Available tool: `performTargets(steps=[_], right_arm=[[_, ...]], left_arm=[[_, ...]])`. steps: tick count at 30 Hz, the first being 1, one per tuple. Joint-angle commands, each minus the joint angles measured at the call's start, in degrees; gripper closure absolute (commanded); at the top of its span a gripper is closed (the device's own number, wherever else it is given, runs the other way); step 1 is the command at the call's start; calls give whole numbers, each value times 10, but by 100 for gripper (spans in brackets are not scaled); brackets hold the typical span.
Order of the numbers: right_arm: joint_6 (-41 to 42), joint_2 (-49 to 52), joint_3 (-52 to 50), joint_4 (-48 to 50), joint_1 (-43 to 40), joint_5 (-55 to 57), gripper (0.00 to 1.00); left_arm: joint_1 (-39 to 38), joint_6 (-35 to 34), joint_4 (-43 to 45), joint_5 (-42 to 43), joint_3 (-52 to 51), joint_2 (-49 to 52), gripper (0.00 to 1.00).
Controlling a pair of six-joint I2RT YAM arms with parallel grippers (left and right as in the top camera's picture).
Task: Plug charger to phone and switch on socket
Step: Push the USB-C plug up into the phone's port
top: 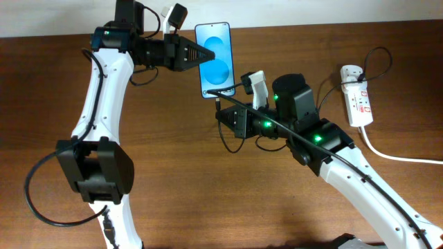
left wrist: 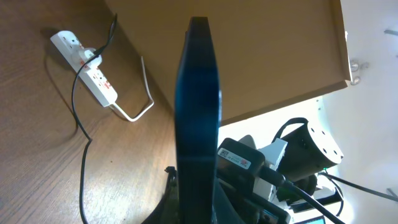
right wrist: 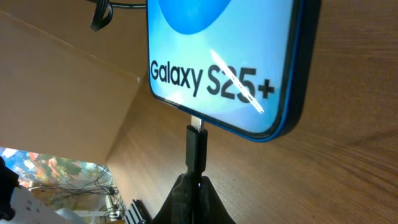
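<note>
The left tool [top: 206, 54] is closed on a long side of the phone [top: 216, 66], holding it screen-up over the far part of the surface [top: 173, 173]. The right tool [right wrist: 194, 182] is pinched tight on the black plug tip [right wrist: 196, 148] of the charger [left wrist: 73, 99]. The tip meets the phone's bottom edge with a sliver of metal showing, so it seems not fully seated. The socket [top: 358, 104] lies well apart with no tool near it, and its switch looks still to be done.
</note>
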Motion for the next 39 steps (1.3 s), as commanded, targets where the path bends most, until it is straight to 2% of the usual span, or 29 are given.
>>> performTargets(steps=[1,39], right_arm=[[-8,0,9,3,-3,-6,96],[-8,0,9,11,-21,-23,96]], left_arm=[[4,-6,4,22,4,-12,100],[3,-12,5,36,4,-12,100]])
